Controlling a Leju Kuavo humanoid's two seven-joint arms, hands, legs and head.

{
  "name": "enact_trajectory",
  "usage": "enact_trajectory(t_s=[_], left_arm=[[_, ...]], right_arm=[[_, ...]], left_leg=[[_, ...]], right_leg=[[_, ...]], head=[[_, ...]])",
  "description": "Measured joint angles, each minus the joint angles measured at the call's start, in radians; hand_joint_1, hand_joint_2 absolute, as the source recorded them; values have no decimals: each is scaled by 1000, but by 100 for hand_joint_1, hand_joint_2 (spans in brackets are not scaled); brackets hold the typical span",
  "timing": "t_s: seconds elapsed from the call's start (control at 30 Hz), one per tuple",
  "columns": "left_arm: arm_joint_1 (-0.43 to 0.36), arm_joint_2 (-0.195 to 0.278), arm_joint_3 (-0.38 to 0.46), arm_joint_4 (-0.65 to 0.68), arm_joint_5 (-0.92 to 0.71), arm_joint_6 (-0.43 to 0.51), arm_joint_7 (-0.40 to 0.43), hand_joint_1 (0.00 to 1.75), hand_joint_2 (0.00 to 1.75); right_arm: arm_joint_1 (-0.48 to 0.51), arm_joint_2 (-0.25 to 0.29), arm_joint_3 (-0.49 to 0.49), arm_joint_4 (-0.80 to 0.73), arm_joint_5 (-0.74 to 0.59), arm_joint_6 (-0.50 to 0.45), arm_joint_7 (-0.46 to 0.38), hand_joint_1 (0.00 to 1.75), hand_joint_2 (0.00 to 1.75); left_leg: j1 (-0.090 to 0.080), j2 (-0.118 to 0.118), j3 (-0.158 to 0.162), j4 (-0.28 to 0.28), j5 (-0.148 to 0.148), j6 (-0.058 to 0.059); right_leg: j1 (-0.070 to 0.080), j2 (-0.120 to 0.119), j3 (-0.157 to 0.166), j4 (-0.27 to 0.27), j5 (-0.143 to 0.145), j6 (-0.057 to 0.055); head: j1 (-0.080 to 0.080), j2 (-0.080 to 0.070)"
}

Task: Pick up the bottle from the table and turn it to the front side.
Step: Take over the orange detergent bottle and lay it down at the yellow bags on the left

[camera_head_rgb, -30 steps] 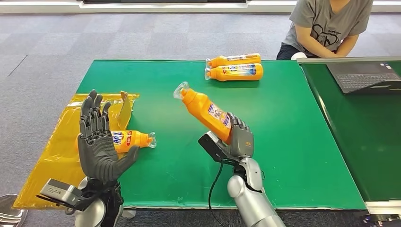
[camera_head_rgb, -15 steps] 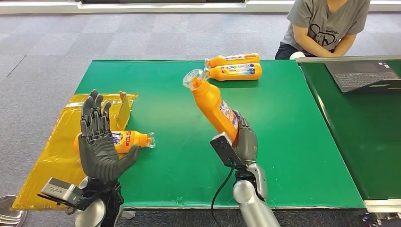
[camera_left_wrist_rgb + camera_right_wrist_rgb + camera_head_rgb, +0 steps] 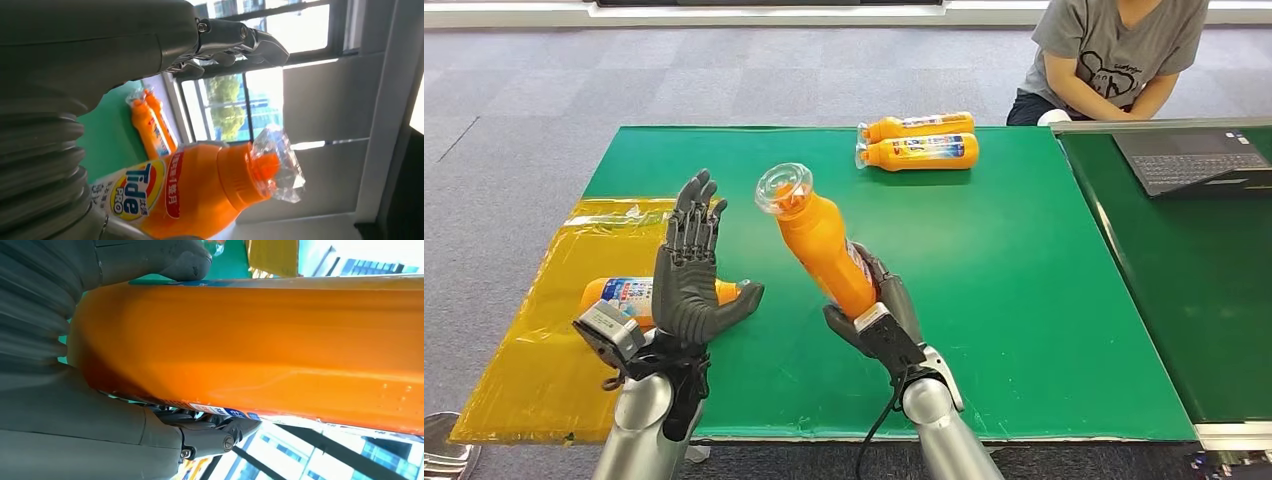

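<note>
Bottle (image 3: pixel 819 245) lifted off worktop (image 3: pixel 1024 260), gripped by right hand (image 3: pixel 879 315); left hand (image 3: pixel 689 275) open, fingers spread. Turning to front side left, judging by label.

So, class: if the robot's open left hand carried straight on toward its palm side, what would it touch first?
Probably the orange bottle in the right hand: the left hand's palm faces it, though depth is uncertain.
</note>
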Motion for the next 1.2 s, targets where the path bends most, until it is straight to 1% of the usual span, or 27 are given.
enact_trajectory(t_s=[0.13, 0.17, 0.23, 0.37, 0.5, 0.67, 0.8, 1.07, 1.2], left_arm=[[-73, 2, -9, 105, 5, -128, 85, 0, 175], [-94, 3, -16, 146, -4, -160, 96, 0, 175], [-134, 5, -29, 224, -24, -197, 96, 0, 175], [-186, 9, -43, 335, -38, -209, 84, 0, 175], [-215, 12, -55, 393, -44, -242, 82, 0, 175], [-268, 15, -94, 470, -48, -280, 65, 0, 175], [-289, 16, -113, 508, -48, -281, 62, 0, 175], [-306, 19, -129, 545, -48, -289, 61, 0, 175], [-331, 19, -153, 582, -47, -301, 44, 2, 175]], right_arm=[[-29, 12, 21, 58, -7, 5, -7, 175, 175], [-35, 14, 25, 75, -10, 1, -11, 175, 175], [-42, 15, 31, 103, -16, -7, -18, 175, 175], [-49, 15, 34, 140, -23, -14, -21, 175, 175], [-52, 15, 35, 162, -25, -24, -21, 175, 175], [-53, 14, 35, 186, -29, -45, -21, 175, 175], [-53, 12, 35, 201, -29, -49, -21, 175, 175], [-54, 12, 35, 216, -29, -51, -21, 175, 175], [-56, 11, 34, 226, -34, -61, -21, 175, 175]], left_leg=[[0, 0, 0, 0, 0, 0], [0, 0, 0, 0, 0, 0], [0, 0, 0, 0, 0, 0], [0, 1, 0, 0, 0, 0], [0, 0, 0, 0, 0, 0], [0, 0, -1, 0, 0, 0], [0, 0, -1, 0, 0, 0], [0, 0, -1, 0, 0, 0], [0, 0, -1, 0, 0, 0]], right_leg=[[0, 0, 0, 0, 0, 0], [0, 0, 0, 0, 0, 0], [0, 0, 0, 0, 0, 0], [0, 0, 0, 0, 1, -1], [0, 0, -1, 0, 1, -1], [0, 0, -1, 0, 1, -1], [0, 0, -1, 0, 1, -1], [0, 0, -2, 0, 1, -1], [0, 0, -2, 0, 1, -1]], head=[[0, 0], [0, 0], [0, 0], [0, 0], [0, 0], [0, 0], [0, 0], [0, 0], [0, 0]])
